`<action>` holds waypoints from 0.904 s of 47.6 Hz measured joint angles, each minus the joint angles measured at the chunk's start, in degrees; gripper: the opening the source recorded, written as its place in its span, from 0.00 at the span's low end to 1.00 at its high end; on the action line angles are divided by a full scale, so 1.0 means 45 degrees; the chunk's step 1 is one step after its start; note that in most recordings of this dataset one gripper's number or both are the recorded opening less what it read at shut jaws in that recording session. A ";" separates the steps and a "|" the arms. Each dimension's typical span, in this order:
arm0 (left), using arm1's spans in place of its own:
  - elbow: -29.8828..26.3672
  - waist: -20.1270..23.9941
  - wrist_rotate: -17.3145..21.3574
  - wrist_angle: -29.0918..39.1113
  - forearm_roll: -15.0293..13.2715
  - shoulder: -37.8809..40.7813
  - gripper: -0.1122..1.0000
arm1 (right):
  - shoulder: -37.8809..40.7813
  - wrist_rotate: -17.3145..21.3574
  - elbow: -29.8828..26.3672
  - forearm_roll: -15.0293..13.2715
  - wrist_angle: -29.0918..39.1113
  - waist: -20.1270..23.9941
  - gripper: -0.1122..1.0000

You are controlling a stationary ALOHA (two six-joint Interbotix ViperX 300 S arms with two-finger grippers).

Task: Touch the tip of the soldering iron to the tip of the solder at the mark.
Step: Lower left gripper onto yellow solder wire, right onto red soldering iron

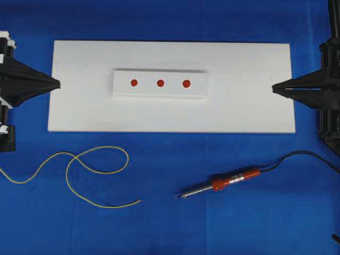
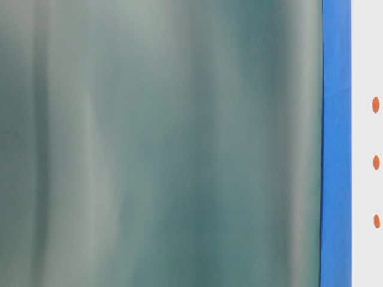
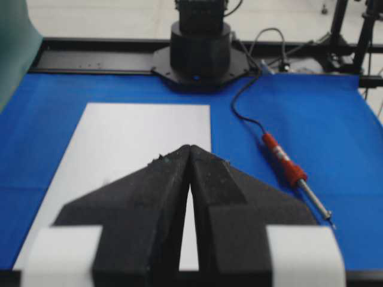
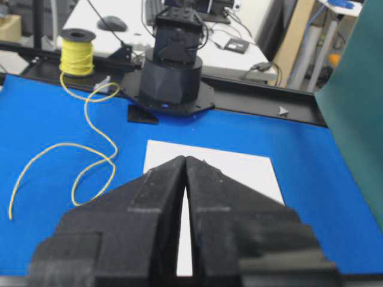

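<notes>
I see my left hand (image 1: pixel 57 83) parked at the left edge of the overhead view, tips pointing inward, fingers (image 3: pixel 164 179) pressed together and holding nothing. My right hand (image 1: pixel 273 87) mirrors it at the right edge, its fingers (image 4: pixel 161 185) also closed tip to tip and empty. Both arms sit raised and level, well apart.

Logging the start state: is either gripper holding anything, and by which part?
Nothing is held. Left gripper and right gripper are shut and empty; iron and solder lie on the cloth.
</notes>
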 measured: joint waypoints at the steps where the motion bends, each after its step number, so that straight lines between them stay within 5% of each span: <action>1: 0.0000 0.0000 0.0000 0.0020 0.0000 0.0000 0.10 | 0.0000 0.0000 0.0000 -0.0020 0.0000 0.0000 0.10; 14: 0.0000 -0.0430 -0.0117 0.0410 0.0000 -0.0078 0.10 | 0.0293 0.0156 -0.0527 -0.0059 0.1406 0.0879 0.04; 32: 0.0098 -0.2949 -0.0156 0.0430 -0.0020 0.0664 0.12 | 0.1328 0.0879 -0.0566 0.0117 0.1973 0.2871 0.07; 37: 0.0156 -0.3477 -0.0254 0.0352 0.0000 0.1172 0.31 | 0.1992 0.1348 -0.0527 0.0137 0.1973 0.3340 0.17; 43: 0.0215 -0.3965 -0.0625 -0.0020 0.0000 0.2168 0.66 | 0.2910 0.1797 -0.0508 0.0137 0.1914 0.3809 0.44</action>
